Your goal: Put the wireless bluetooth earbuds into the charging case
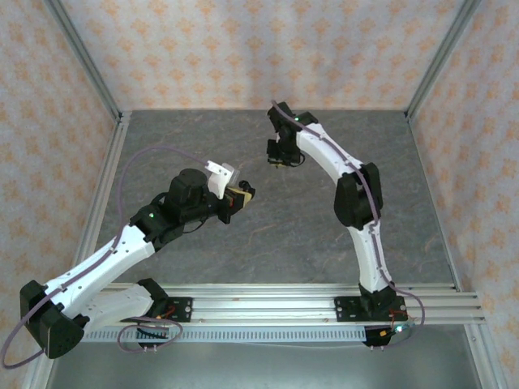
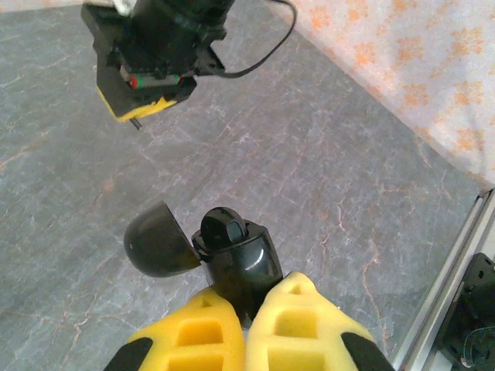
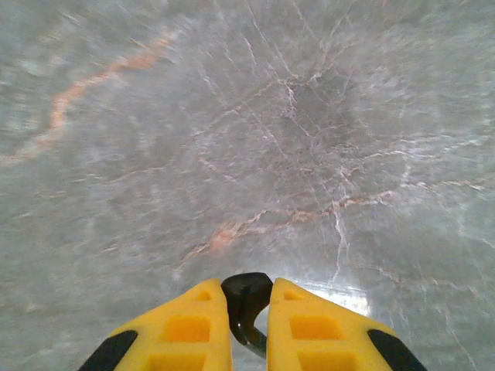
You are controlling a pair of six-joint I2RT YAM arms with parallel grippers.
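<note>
- The gray table (image 1: 284,243) lies under both of your arms.
- Your left gripper (image 2: 247,297) is near the middle of the table. Its yellow fingers are squeezed tight on the bottom of the black charging case (image 2: 241,263).
- Your right gripper (image 3: 247,287) hangs in the air a little way past the case. Its fingers are almost together, and they pinch a black earbud (image 3: 246,301).
- The case lid (image 2: 155,239) is flipped open to one side.
- A second black earbud (image 2: 224,229) sits in the top of the case.
</note>
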